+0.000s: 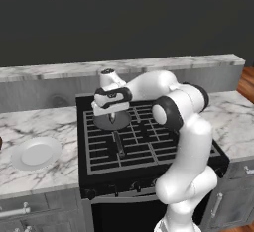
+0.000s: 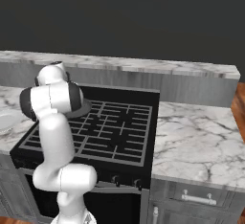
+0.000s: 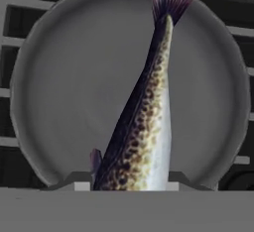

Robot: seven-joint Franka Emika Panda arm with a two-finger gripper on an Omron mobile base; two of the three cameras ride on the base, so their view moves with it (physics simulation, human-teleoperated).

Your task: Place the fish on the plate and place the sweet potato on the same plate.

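Marble-topped desk (image 1: 34,181) runs to either side of a black stove (image 1: 144,146), the landmark for all positions below; a dark wall and a pale hood with a row of round knobs lie behind it. Nearest the base, the stove's front edge carries small control knobs, and the white arm (image 1: 186,151) rises at the stove's front right corner in the left base view, bending back over the grates. On the desk just left of the stove, toward its front, rests the plate (image 1: 35,153), round, white and bare. Over the left rear part of the stove top stands a dark grey frying pan (image 1: 112,121), its long handle pointing toward the stove's front. The gripper (image 1: 112,113) hangs directly above this pan. In the hand view the gripper (image 3: 130,179) is clamped on the fish (image 3: 144,122): the speckled, silver-bellied body runs from between the two finger tips away across the pan's grey floor (image 3: 74,92), its reddish tail fin reaching the far rim. Whether the fish is lifted clear of the pan cannot be told.
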